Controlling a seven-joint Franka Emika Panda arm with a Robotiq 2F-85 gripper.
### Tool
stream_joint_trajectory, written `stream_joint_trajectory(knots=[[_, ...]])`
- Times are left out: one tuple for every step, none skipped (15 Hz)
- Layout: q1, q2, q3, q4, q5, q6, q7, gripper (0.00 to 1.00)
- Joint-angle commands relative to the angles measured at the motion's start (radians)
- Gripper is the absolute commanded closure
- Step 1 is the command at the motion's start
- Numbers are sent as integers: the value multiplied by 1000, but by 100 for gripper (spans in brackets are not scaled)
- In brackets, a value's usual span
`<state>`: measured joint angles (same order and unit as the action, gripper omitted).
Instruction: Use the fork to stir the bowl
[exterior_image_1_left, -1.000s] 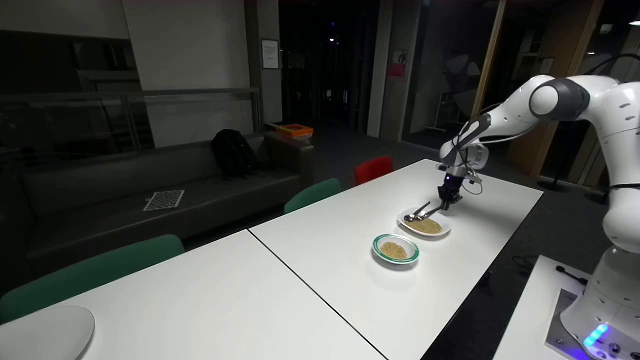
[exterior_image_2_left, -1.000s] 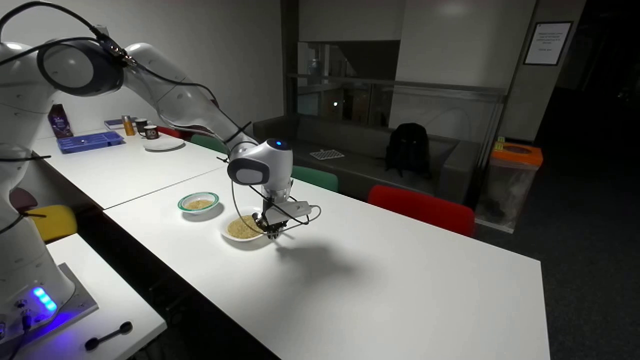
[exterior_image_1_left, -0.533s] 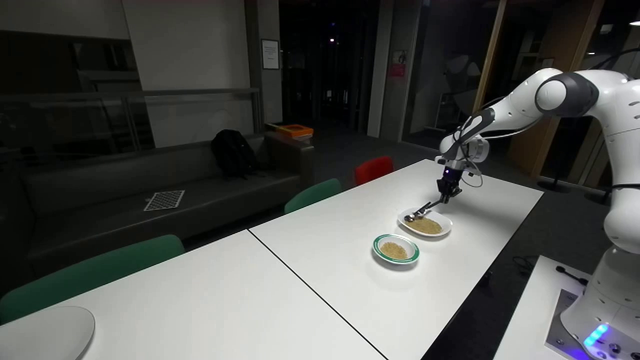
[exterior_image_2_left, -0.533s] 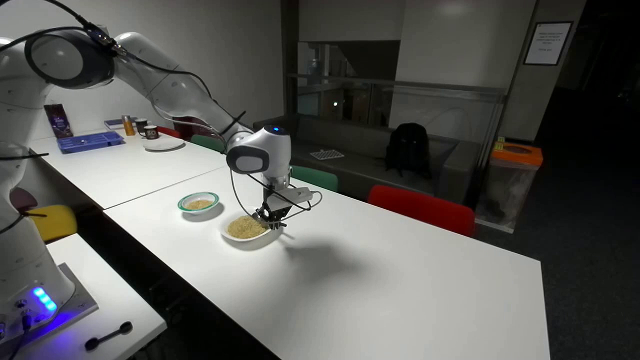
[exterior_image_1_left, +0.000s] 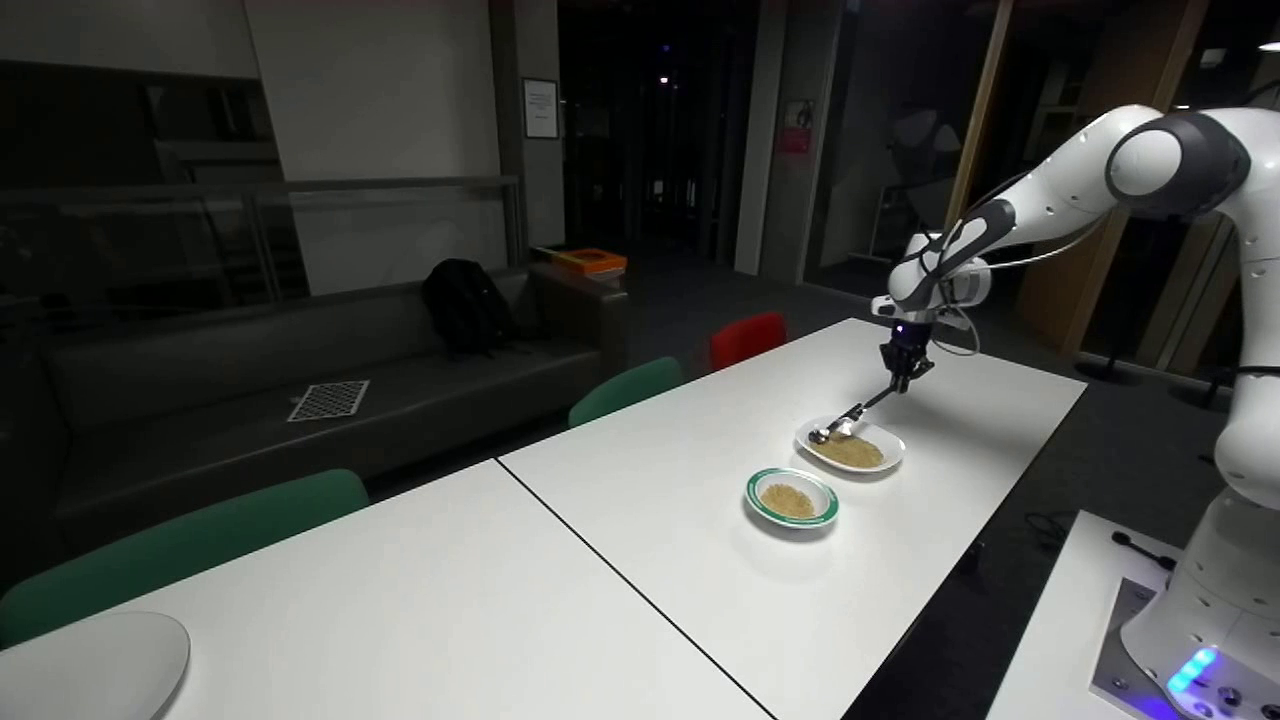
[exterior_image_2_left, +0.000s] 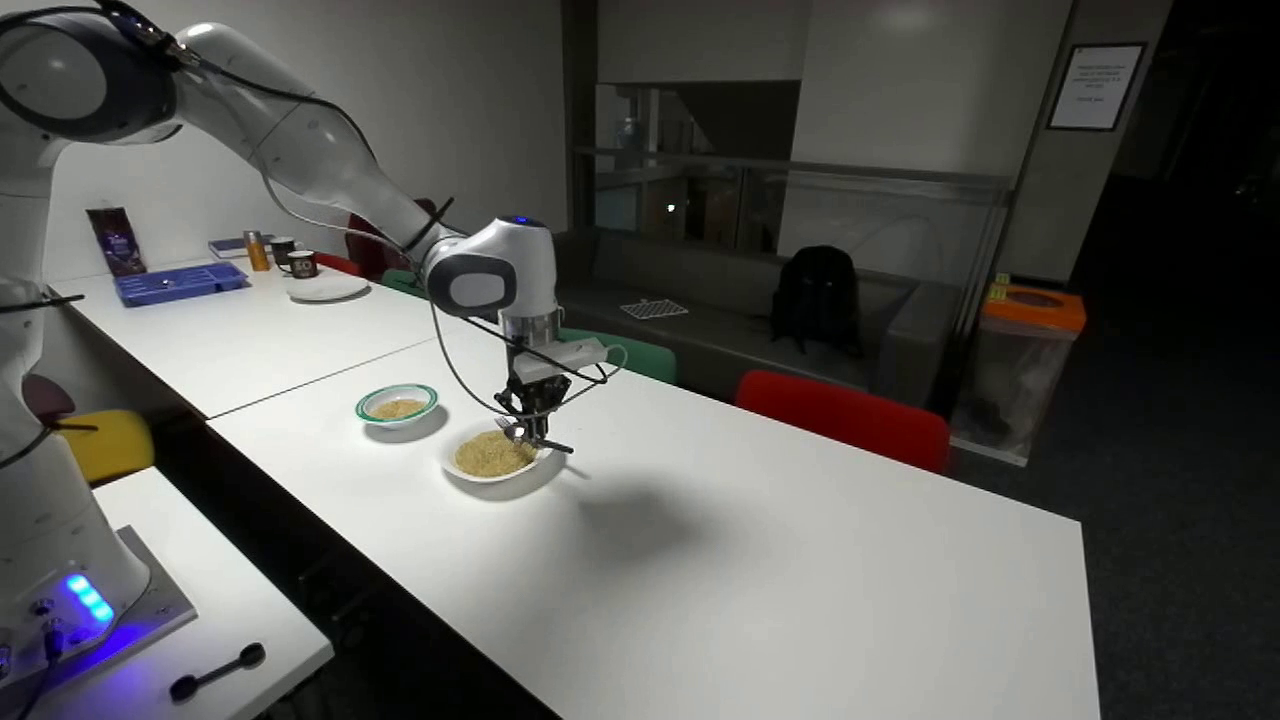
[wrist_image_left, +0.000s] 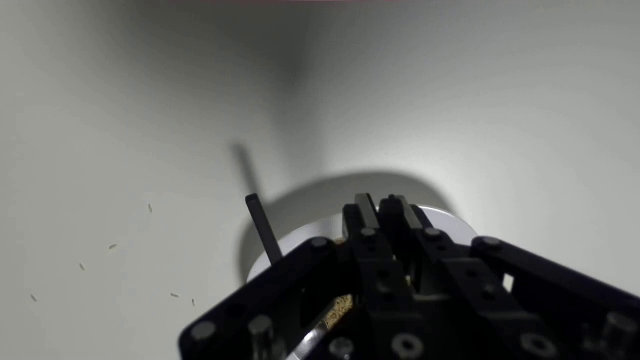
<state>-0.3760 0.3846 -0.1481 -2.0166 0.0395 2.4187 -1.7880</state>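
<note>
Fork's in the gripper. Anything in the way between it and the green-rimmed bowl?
Yes: the white dish, whose rim lies between the fork and the green-rimmed bowl. The spoon, lying in that dish with its handle over the rim, is close to the fork's head; whether they touch I can't tell.
</note>
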Motion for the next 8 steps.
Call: stream_joint_trajectory(knots=[[46,-146,-26,-132,-84,59,77,97],[56,-175,-29,-155,-103,78,97,97],[70,-206,-33,-184,-132,113,128,97],[83,-231,-38,-209,-166,143,158,97],[105,-259,-49,-240,-228,185,214,97],[121,-278,-59,-262,-296,218,274,97],[140,-293,-73,-281,-382,248,349,97],[178,-299,-109,-290,-478,264,429,97]])
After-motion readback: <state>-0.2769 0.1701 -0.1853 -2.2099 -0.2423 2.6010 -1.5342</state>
